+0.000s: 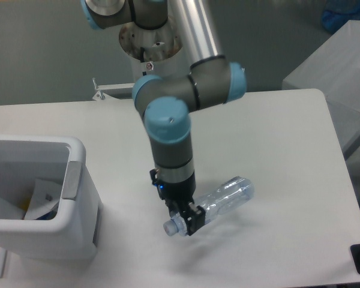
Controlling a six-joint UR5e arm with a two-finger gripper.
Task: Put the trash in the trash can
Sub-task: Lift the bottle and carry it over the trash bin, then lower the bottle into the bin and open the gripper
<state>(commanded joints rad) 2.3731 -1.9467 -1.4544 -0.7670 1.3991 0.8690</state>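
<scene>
At the near left stands the trash can (78, 186), with paper scraps inside. Right of it, well apart, the gripper (187, 221) is clenched on the neck end of the bottle (225, 198), held tilted above the table (288, 150).

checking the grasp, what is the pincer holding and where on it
The pincer is shut on the plastic bottle, gripping it near the neck, just behind the cap end.

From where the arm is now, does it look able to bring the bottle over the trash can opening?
Probably yes. The claw is shut on the bottle near its neck, and bare table lies between it and the trash can, whose top is open.
</scene>
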